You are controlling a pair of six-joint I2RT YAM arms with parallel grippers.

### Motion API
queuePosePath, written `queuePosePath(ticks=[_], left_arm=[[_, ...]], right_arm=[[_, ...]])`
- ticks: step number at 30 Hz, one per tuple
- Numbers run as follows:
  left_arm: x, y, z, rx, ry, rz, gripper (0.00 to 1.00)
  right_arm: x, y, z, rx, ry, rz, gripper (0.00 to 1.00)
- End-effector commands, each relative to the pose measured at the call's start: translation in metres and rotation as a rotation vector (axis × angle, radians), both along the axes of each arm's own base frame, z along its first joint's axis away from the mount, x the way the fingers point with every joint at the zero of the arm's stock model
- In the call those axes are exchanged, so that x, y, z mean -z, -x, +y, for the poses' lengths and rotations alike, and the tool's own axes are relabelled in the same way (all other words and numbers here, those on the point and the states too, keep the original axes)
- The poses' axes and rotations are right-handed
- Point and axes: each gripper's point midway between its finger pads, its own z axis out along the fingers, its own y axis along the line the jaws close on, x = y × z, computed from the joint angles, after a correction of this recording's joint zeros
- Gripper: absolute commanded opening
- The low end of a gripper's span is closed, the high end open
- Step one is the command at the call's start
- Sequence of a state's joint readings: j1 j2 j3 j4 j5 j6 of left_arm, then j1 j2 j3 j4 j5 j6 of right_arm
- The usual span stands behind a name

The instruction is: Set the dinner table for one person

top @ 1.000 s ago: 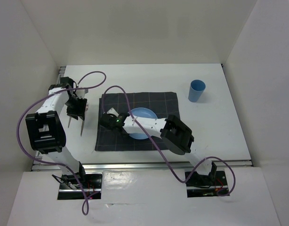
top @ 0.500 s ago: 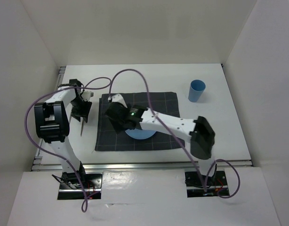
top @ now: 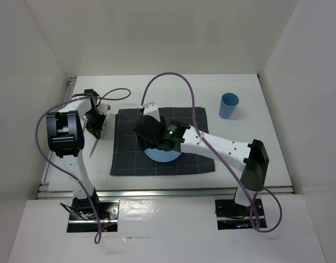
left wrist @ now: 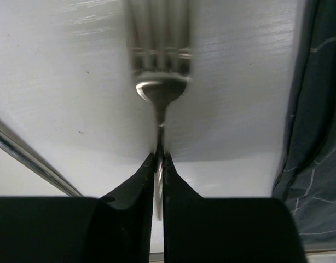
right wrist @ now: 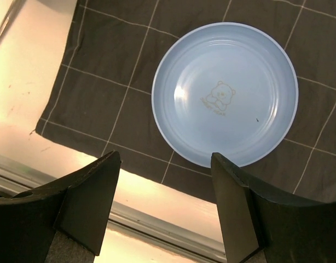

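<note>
The left fingers [left wrist: 138,189] are pressed together on the thin handle of a fork [left wrist: 160,93], gripping it edge-on near its neck. The blurred tines point away from the wrist camera, over bare white worktop [left wrist: 75,82]. Whether the tines touch the surface cannot be told. A silver cutlery handle runs to one side of the fork, and the edge of a dark checked placemat [left wrist: 316,109] lies to the other. From above, the fork [top: 94,146] hangs just left of the placemat [top: 129,159], near the worktop's left edge.

The right fingers [right wrist: 88,203] are spread wide and hold nothing. They hover over the middle of the placemat, with a light blue plate [right wrist: 225,93] below them. The plate sits flat on the cloth and has a small bear printed in its middle. In the top view the right arm reaches across the placemat and covers part of the plate [top: 160,156].

The worktop [top: 262,124] spans the whole floor of the white-walled enclosure and carries everything. A blue cup [top: 229,106] stands upright on it, off the placemat's far right corner.
</note>
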State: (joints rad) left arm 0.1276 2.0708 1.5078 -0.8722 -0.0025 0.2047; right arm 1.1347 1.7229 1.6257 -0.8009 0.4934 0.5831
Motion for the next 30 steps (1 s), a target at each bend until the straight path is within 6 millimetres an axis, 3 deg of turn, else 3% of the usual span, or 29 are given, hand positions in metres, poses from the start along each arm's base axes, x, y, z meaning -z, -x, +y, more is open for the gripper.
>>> queuePosePath(ticks=[1, 2, 6, 9, 10, 15, 18, 21, 22, 25, 30], left_arm=[[0.020, 0.008, -0.010, -0.001, 0.064, 0.048, 0.07], [0.023, 0.011, -0.012, -0.001, 0.076, 0.066, 0.00], [0.012, 0.008, -0.019, -0.018, 0.114, 0.052, 0.00], [-0.020, 0.002, -0.031, -0.060, 0.169, -0.009, 0.00], [-0.044, 0.001, -0.036, -0.091, 0.195, -0.050, 0.00], [-0.103, 0.011, -0.066, -0.215, 0.274, -0.156, 0.00], [-0.117, 0.017, -0.091, -0.242, 0.284, -0.212, 0.00], [-0.112, 0.022, -0.122, -0.249, 0.252, -0.192, 0.00], [-0.102, 0.029, -0.140, -0.222, 0.248, -0.139, 0.00], [-0.086, 0.034, -0.165, -0.183, 0.235, -0.082, 0.00], [-0.063, 0.035, -0.170, -0.227, 0.180, -0.042, 0.00]], right_arm=[[-0.021, -0.002, -0.012, 0.049, -0.035, -0.049, 0.75], [-0.026, -0.003, -0.014, 0.058, -0.039, -0.062, 0.75], [-0.028, -0.003, -0.021, 0.077, -0.026, -0.069, 0.75], [-0.026, -0.002, -0.029, 0.114, -0.021, -0.065, 0.75], [-0.024, 0.001, -0.034, 0.127, -0.020, -0.054, 0.75], [-0.014, 0.005, -0.053, 0.185, -0.017, -0.048, 0.75], [-0.010, 0.008, -0.061, 0.206, -0.011, -0.045, 0.75], [-0.010, 0.009, -0.065, 0.229, -0.018, -0.043, 0.75], [-0.013, 0.009, -0.066, 0.229, -0.028, -0.046, 0.75], [-0.010, 0.012, -0.074, 0.250, -0.003, -0.037, 0.75], [-0.014, 0.013, -0.085, 0.300, 0.001, -0.042, 0.76]])
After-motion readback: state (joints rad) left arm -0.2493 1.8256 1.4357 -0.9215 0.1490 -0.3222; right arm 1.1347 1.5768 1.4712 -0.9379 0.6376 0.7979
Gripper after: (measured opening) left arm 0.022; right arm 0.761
